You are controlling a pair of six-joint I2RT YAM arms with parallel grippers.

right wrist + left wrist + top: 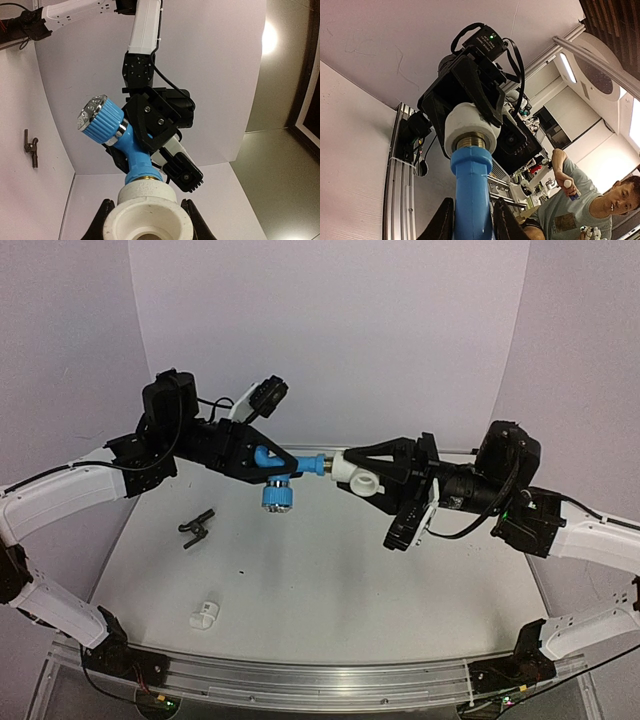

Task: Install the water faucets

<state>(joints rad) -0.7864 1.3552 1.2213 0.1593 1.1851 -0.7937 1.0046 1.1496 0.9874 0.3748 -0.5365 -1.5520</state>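
— Biggest first: the table (330, 580)?
— Pale and flat, well below both grippers.
— Left gripper (283, 464)?
— Clamps the water faucet (306, 465) by its curved body, one finger on each side. From the left wrist view, pinches the blue stem low down between both fingers (442, 225).
— Right gripper (345, 470)?
— Squeezes tight on a white pipe fitting (358, 480), fingers on either flank of its wide end.
— And the look of the faucet?
— Bright blue plastic, small. Has a straight tubular stem, a bent body and a round knob (276, 498). Hangs in the air between the two sets of fingertips, clear of the table. Runs out past the left gripper's tips straight toward the right gripper's. Meets the fitting end-on, touching, with a brass collar (470, 141) sitting in the fitting's mouth. Cannot tell how far in.
— More on the knob?
— Juts off the body just beside the left gripper's fingertips, on their near side in the top view. Ribbed all round, blue, capped by a shiny silver face.
— Smaller things?
— Down on the table, below the left gripper: a loose white fitting (204, 614) and a small black part (197, 528), apart from each other.
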